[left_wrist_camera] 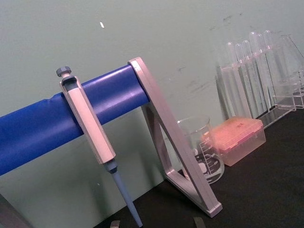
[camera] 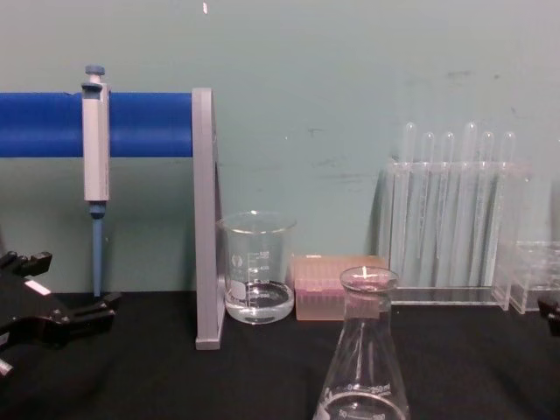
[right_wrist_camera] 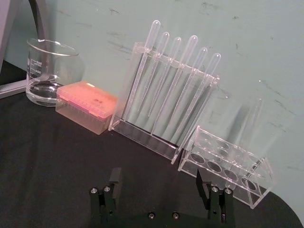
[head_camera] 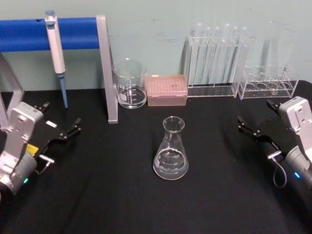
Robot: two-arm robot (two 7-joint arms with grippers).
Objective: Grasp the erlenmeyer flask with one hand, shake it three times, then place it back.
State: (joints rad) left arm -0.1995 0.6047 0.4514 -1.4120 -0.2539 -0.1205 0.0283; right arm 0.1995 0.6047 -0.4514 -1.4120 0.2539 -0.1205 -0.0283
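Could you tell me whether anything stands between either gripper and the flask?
Nothing visible does. The flask stands mid-table, with only tabletop between it and the left gripper and right gripper. The beaker and pink box sit behind it.

The erlenmeyer flask [head_camera: 170, 155] is clear glass with a wide conical base, a narrow neck and a flared rim. It stands upright and free (nothing touches it) near the middle of the black table [head_camera: 97, 195]. White graduation marks show low on its wall in the chest view [camera: 361, 367].
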